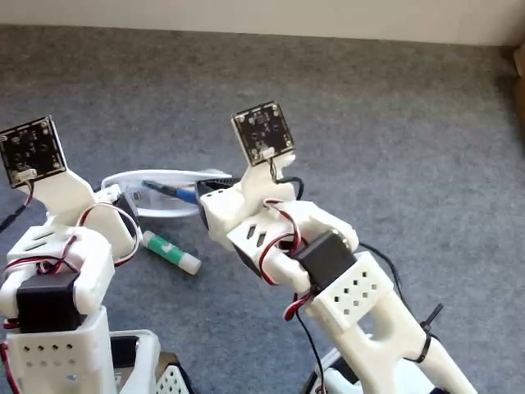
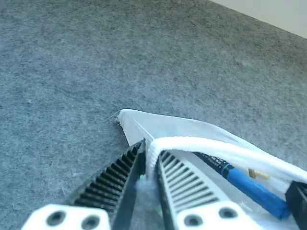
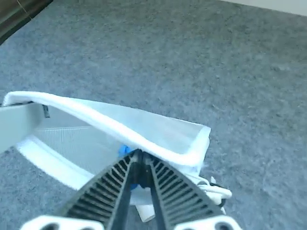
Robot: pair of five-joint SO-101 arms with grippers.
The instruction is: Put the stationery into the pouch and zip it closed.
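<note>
Left arm point(image 1: 57, 263) and right arm point(image 1: 328, 271) leaning forward, left gripper point(image 2: 145, 146) fingers pinched together, right gripper point(image 3: 138, 153) likewise

- High view: both arms cover the ends of the pouch point(image 1: 168, 180). Where each gripper meets it is hidden under the wrists.
- Left wrist view: the pen point(image 2: 249, 188) inside the pouch runs nearly to the frame edge, far end in view.
- A black part point(image 2: 298, 197) at the same edge is too cropped to identify.
- Right wrist view: a blue patch point(image 3: 125, 150) sits behind the right gripper point(image 3: 138, 160), mostly hidden. Can't tell what it is.
</note>
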